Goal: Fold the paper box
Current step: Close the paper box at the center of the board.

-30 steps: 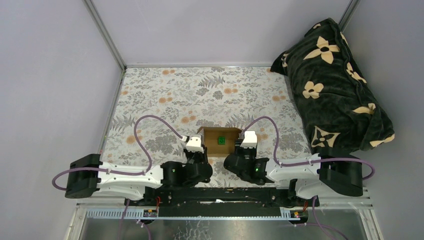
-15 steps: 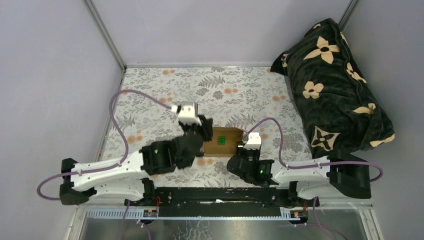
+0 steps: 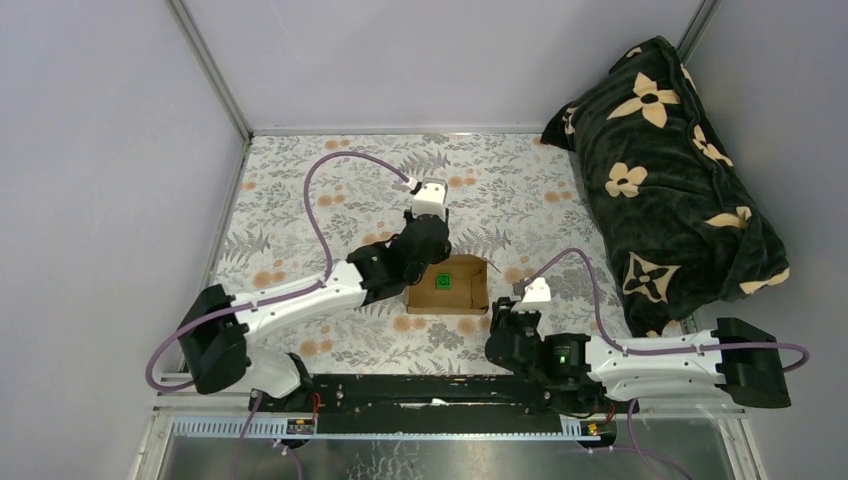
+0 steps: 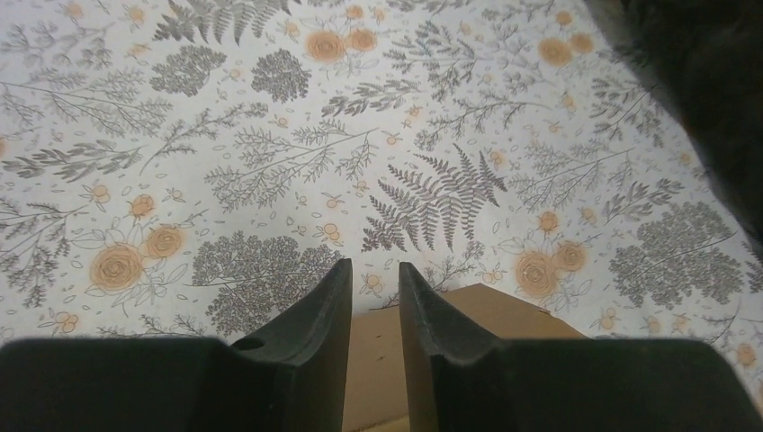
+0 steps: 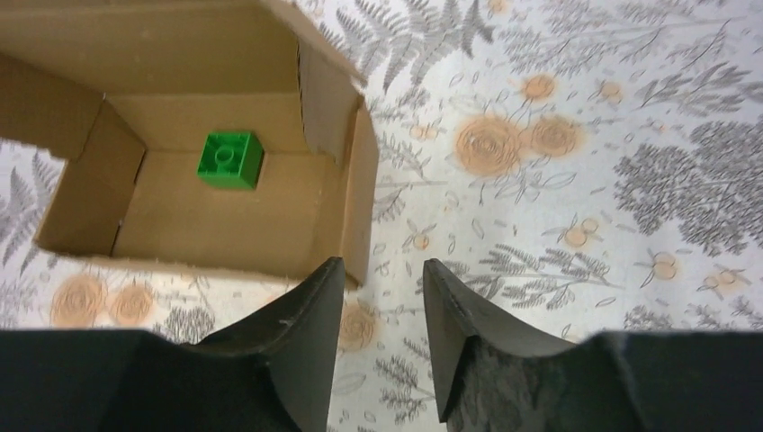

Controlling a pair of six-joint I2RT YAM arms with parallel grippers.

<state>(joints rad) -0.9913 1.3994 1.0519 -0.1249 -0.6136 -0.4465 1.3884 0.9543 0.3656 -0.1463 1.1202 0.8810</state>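
On floral tablecloth (image 3: 300,190), mid-table: paper box (image 3: 450,285), top open. Grey walls (image 3: 450,60) enclose; dark flowered blanket (image 3: 670,170) right. Left gripper (image 4: 374,274) slightly parted at box's far edge; right gripper (image 5: 382,274) spread, empty, just beside box.

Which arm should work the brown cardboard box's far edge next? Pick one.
Left: the left tool hovers at the far edge of the brown cardboard box; the right tool sits off the near right corner.
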